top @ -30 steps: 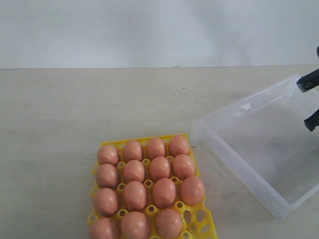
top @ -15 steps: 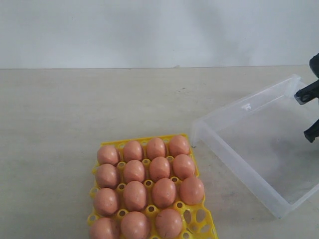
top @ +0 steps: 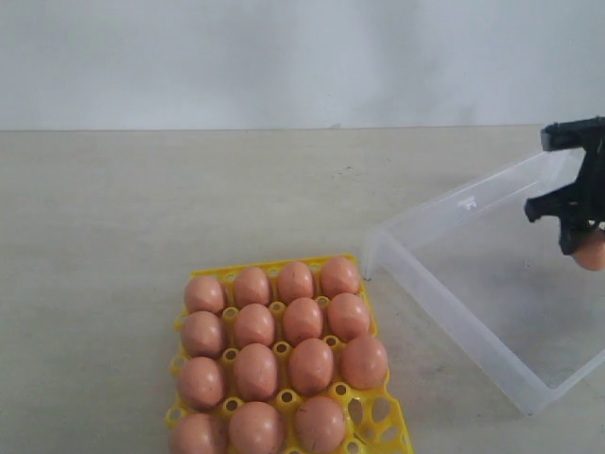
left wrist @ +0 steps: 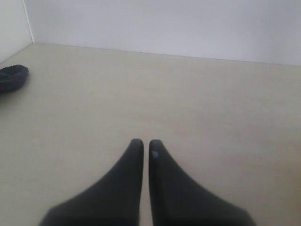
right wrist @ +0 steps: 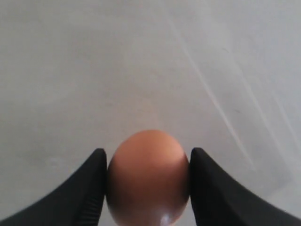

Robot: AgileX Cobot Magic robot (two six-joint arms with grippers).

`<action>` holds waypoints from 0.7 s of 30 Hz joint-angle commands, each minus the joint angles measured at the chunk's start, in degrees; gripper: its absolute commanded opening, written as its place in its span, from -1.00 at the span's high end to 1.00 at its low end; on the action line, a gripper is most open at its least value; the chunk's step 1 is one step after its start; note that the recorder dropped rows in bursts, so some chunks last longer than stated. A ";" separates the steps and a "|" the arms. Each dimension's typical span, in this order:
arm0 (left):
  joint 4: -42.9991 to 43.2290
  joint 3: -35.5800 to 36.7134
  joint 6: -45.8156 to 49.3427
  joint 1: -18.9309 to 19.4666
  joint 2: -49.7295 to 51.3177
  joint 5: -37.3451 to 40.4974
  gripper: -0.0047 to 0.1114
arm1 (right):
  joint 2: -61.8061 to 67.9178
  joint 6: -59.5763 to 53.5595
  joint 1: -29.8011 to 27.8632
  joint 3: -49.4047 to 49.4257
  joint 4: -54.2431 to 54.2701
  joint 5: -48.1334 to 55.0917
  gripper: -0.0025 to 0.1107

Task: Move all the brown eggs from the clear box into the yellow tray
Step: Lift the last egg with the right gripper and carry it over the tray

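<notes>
Between the two black fingers of my right gripper (right wrist: 146, 157) sits one brown egg (right wrist: 148, 181), touched on both sides. In the exterior view this gripper (top: 579, 225) hangs over the far right part of the clear box (top: 454, 312), with the held egg (top: 592, 252) above the box floor. No other eggs show in the visible part of the box. The yellow tray (top: 376, 418) lies at the front left of the box with several brown eggs (top: 302, 322) seated in its sockets. My left gripper (left wrist: 146, 143) is shut with nothing in it, over bare table.
A pale table (top: 189, 208) runs back to a white wall. A dark rounded object (left wrist: 11, 77) lies at the table's edge in the left wrist view. The tray's front right sockets (top: 378, 411) stand unfilled.
The right gripper has closed on a brown egg and come further into the exterior view. Tray and box have not moved.
</notes>
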 commanded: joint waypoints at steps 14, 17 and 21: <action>0.00 0.23 0.24 -0.19 -0.17 -0.18 0.85 | -15.79 -63.43 -0.01 -0.01 82.19 -15.89 0.96; 0.00 0.23 0.24 -0.19 -0.17 -0.18 0.85 | -19.57 -83.31 -0.01 -0.01 105.12 -14.25 0.96; 0.00 0.23 0.24 -0.19 -0.17 -0.18 0.85 | -23.62 -88.14 -0.01 -2.34 107.59 -9.44 0.96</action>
